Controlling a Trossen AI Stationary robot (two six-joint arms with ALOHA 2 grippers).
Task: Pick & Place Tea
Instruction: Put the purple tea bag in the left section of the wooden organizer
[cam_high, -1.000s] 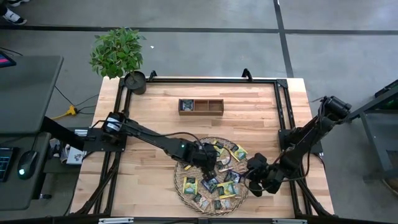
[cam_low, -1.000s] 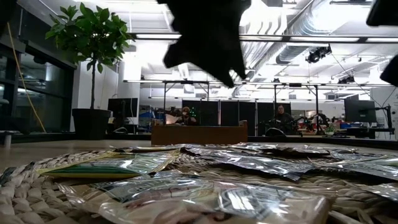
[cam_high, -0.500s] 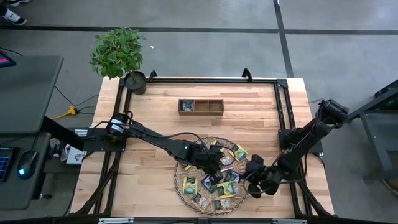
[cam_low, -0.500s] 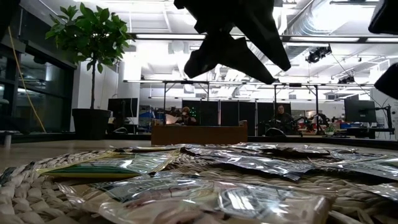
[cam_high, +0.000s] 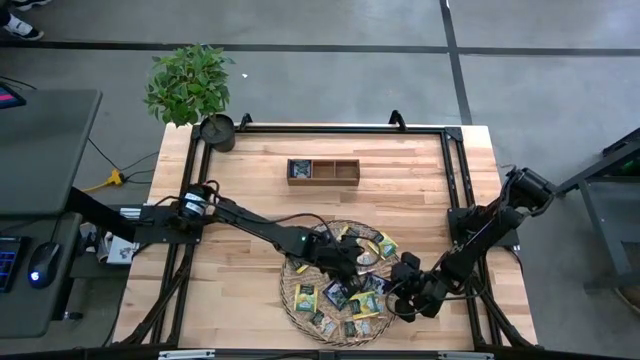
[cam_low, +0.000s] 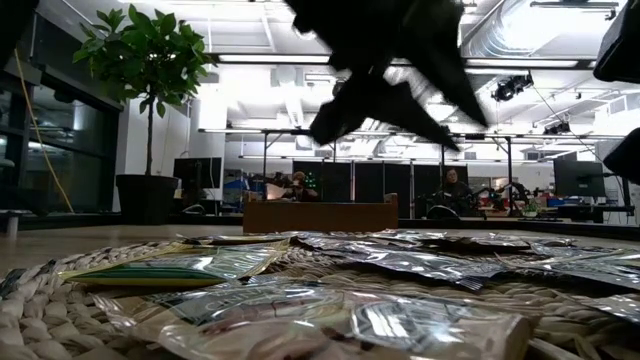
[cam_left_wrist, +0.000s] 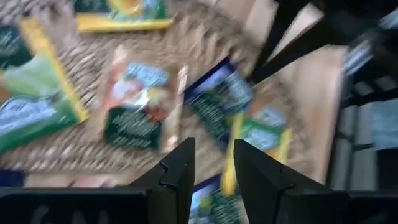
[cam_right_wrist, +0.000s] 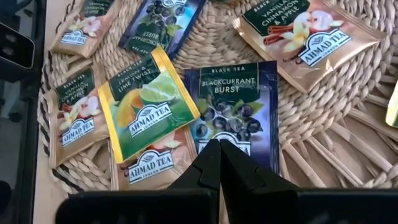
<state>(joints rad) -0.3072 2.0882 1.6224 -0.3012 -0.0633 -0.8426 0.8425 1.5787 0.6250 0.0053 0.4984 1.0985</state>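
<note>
Several tea sachets (cam_high: 345, 292) in dark blue, green and yellow wrappers lie flat on a round woven tray (cam_high: 287, 292) near the table's front edge. My left gripper (cam_high: 352, 266) hangs open above the tray's middle, clear of the sachets (cam_left_wrist: 134, 106), with nothing between its fingers (cam_left_wrist: 180, 171). My right gripper (cam_high: 398, 298) is shut at the tray's right rim. Its tips (cam_right_wrist: 219, 155) point down at a slant over a dark blue blackcurrant sachet (cam_right_wrist: 233, 106), beside a green and yellow lime sachet (cam_right_wrist: 146, 109). My right gripper's shut tips stand over the near edge of the dark blue sachet (cam_right_wrist: 239, 144), slanting down from the table's right. I cannot tell whether they touch it. My left gripper touches nothing.
A small wooden box (cam_high: 323, 171) with compartments stands at the table's far middle. A potted plant (cam_high: 190, 88) sits at the far left corner. A black frame (cam_high: 452, 170) runs round the table's edges. Bare wood lies between box and tray.
My left gripper has moved toward the table's right edge across the tray, sinking a little and tipping its fingers. My right gripper has sunk toward the tray's right rim, drifting toward the near edge. The sachets lie as before.
</note>
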